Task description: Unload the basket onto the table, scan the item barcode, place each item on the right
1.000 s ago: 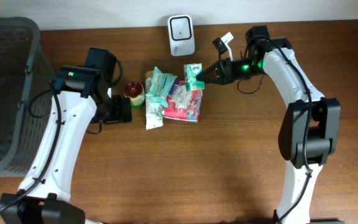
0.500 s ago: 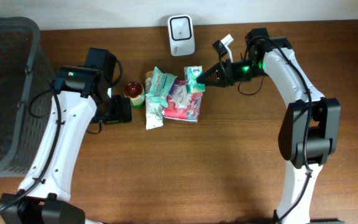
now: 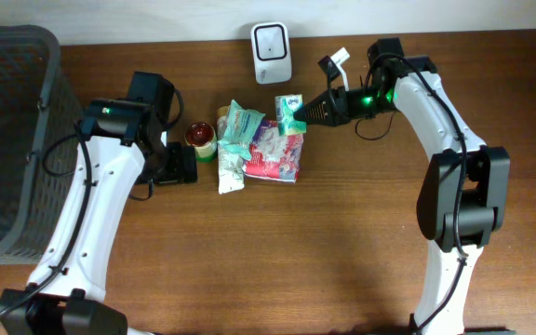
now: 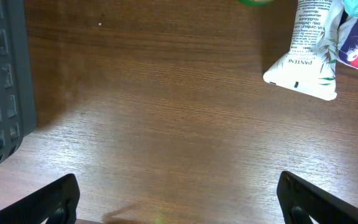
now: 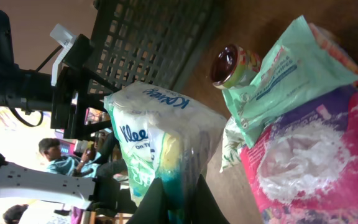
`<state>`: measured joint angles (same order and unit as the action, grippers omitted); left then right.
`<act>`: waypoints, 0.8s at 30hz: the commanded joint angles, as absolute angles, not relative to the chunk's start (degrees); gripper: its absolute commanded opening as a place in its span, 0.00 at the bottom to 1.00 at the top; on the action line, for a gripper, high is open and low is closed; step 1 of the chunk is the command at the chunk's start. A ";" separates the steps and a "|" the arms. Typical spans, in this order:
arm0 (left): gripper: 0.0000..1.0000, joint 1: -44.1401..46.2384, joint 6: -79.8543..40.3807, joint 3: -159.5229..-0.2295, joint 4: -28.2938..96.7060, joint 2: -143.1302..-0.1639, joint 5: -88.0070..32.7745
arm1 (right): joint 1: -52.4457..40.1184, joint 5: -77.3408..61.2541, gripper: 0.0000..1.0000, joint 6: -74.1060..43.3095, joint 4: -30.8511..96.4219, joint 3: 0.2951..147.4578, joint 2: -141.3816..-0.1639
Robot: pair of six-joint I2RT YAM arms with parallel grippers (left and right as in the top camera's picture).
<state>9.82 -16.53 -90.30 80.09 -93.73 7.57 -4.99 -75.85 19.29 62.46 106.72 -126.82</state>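
The tissue pack (image 3: pixel 290 109) sits in the right end effector (image 3: pixel 301 113), pinched tight at one end. On the right wrist view the wrapper (image 5: pixel 160 149) reads "Kleenex" in blue script, twice, on white film with green and yellow panels. The fingers clamp it from below and it appears to hang clear of the bench (image 3: pixel 342 242), at the upper right corner of the product pile. The white scanner (image 3: pixel 272 40) stands near it at the far edge.

Just beside the pack lies a teal pouch (image 3: pixel 240 123), overlapping a pink and purple packet (image 3: pixel 275 154). Left of those stands a small jar with a dark red lid (image 3: pixel 201 138). A white tube with green leaf print (image 4: pixel 303 56) points out of the pile, its lettering reading "PANTENE".

Over on the left, the left end effector (image 3: pixel 177 166) is spread wide, empty, well above bare wood. The dark mesh basket (image 3: pixel 7 140) fills the far left.
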 commanded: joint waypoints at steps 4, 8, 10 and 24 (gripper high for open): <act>0.99 9.67 -17.10 -90.04 80.14 -92.88 7.99 | -4.86 -76.71 0.04 19.03 63.64 107.26 -127.11; 0.99 9.67 -17.10 -90.04 80.14 -92.88 7.99 | -4.91 -76.05 0.04 19.00 63.37 107.26 -127.11; 0.99 9.67 -17.10 -90.04 80.14 -92.88 7.99 | -4.91 -72.42 0.04 17.96 62.59 107.26 -127.11; 0.99 9.67 -17.10 -90.04 80.14 -92.88 7.99 | -6.90 -77.73 0.04 9.19 57.98 107.26 -127.11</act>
